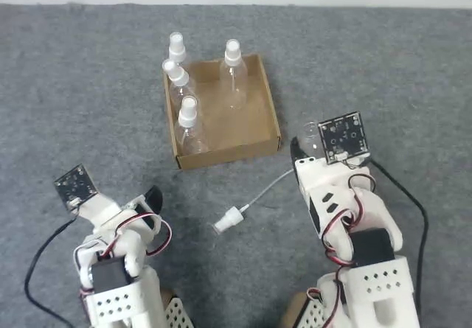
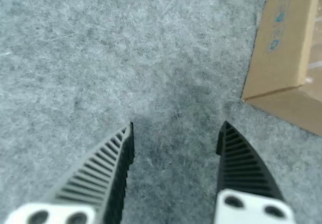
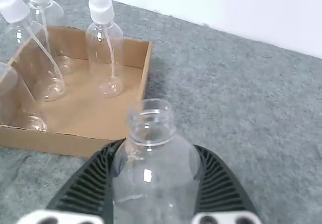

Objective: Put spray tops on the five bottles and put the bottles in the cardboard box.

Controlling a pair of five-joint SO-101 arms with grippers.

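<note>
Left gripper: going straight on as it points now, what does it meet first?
Probably the grey carpet: the open left gripper aims at a bare patch, and the cardboard box corner sits off that line.

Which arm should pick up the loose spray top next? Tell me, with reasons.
Left. The left gripper is open and empty, with the spray top lying loose on the carpet nearby; the right gripper is shut on the uncapped bottle.

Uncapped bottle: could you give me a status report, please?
Right pincer shut on uncapped bottle. Left pincer open, empty. Spray top loose on mat.
</note>
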